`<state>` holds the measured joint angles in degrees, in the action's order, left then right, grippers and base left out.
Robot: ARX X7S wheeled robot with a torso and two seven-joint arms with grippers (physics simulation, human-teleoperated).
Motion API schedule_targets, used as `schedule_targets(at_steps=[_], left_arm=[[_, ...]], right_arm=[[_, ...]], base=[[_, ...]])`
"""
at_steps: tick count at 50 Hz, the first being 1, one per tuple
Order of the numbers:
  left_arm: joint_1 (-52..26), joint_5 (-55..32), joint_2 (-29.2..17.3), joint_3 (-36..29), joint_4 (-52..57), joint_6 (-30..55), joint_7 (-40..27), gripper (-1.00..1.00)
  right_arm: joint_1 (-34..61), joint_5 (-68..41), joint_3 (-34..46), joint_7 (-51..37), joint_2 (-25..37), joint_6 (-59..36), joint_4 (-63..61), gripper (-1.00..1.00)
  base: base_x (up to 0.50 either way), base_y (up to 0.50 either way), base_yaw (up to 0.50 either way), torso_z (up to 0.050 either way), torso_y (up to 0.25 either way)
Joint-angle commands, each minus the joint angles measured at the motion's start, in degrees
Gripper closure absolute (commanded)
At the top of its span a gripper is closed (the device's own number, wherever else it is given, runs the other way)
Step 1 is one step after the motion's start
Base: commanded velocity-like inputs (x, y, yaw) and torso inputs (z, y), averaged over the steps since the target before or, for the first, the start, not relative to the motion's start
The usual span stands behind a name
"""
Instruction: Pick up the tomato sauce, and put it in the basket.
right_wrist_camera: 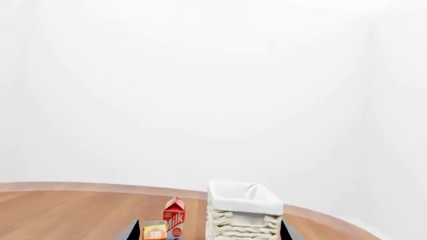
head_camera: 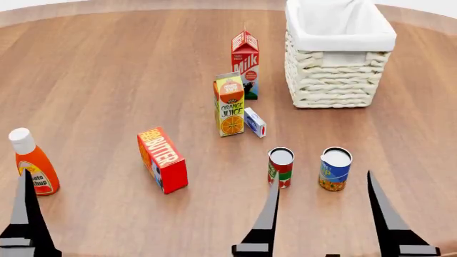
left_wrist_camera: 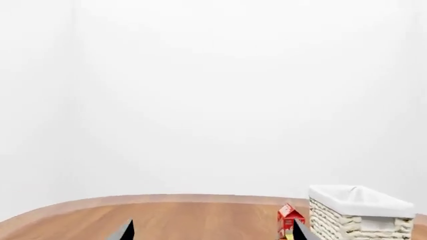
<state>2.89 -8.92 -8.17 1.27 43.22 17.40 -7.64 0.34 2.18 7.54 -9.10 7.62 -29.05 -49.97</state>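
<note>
The tomato sauce, a small red-labelled can with a green band and silver top, stands upright on the wooden table near its front. The cream wicker basket with white lining sits at the back right, also seen in the left wrist view and the right wrist view. My right gripper is open at the near edge; its left finger overlaps the can in the picture. My left gripper is open and holds nothing; one of its fingers shows at the near left. Neither wrist view shows the can.
A blue-and-yellow can stands just right of the tomato sauce. Behind them are a small white box, an orange juice carton and a milk carton. A butter box and ketchup bottle stand to the left.
</note>
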Motion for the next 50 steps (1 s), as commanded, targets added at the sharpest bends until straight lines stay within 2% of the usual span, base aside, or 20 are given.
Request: schedule_targets(at_steps=[1, 7, 15, 50], left_arm=[[-1.27, -5.19, -1.1, 5.57, 4.52, 3.78, -1.82, -1.0], [-2.05, -7.36, -1.68, 8.09, 5.02, 4.72, -2.54, -1.0], [-2.54, -9.05, -2.01, 9.66, 4.84, 5.29, -3.34, -1.0], [-1.37, -9.93, -3.14, 8.23, 4.81, 3.83, -4.5, -1.0]], right_arm=[[1.17, 0.63, 0.48, -1.73, 0.78, -4.47, -4.17, -1.0], [2.11, 0.64, 0.64, -2.55, 0.69, -6.56, -5.27, -1.0], [1.66, -1.09, 0.28, -2.57, 0.99, -4.57, -5.55, -1.0], [1.15, -3.49, 0.23, -4.2, 2.55, -2.8, -5.05, -1.0]], base=[[0.0, 0.0, 0.0, 0.0, 0.0], [0.0, 0.0, 0.0, 0.0, 0.0], [0.02, 0.0, 0.0, 0.0, 0.0], [0.5, -0.01, 0.0, 0.0, 0.0]])
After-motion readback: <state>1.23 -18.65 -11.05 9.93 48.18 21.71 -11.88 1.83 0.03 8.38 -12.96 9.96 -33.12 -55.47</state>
